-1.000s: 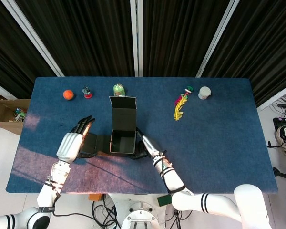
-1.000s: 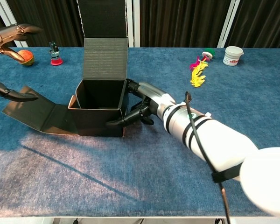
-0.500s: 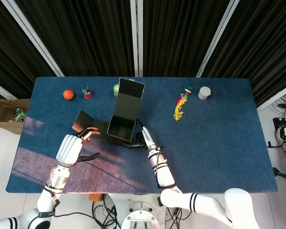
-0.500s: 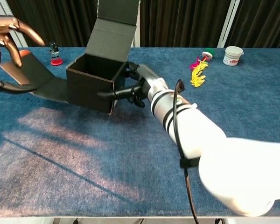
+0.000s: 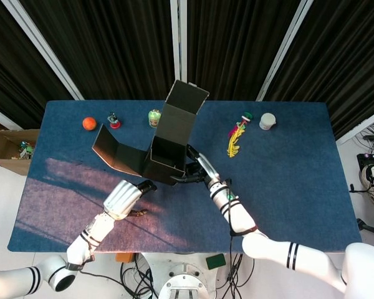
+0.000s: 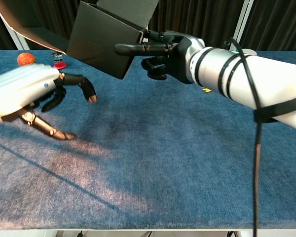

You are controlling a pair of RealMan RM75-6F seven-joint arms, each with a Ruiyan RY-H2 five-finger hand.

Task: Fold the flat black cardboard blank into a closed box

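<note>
The black cardboard box [image 5: 169,149] is partly folded and hangs tilted above the blue table [image 5: 287,180]. Its lid flap [image 5: 187,99] stands up and a side flap [image 5: 115,151] sticks out to the left. My right hand [image 5: 197,172] grips the box's right wall, a finger laid along the outside; the chest view shows this hand [image 6: 163,53] holding the box [image 6: 102,43] high. My left hand [image 5: 128,195] hovers low in front of the box, fingers apart and holding nothing, also seen in the chest view [image 6: 37,94].
Along the table's far edge lie an orange ball [image 5: 89,123], a small figurine [image 5: 114,121], a green toy [image 5: 154,116], a yellow and pink feathered toy [image 5: 235,138] and a white cup [image 5: 267,121]. A carton sits on the floor at the left [image 5: 9,146].
My right hand has lifted the box off the table and tilted it up and to the right. My left hand has left the side flap and dropped toward the table's front.
</note>
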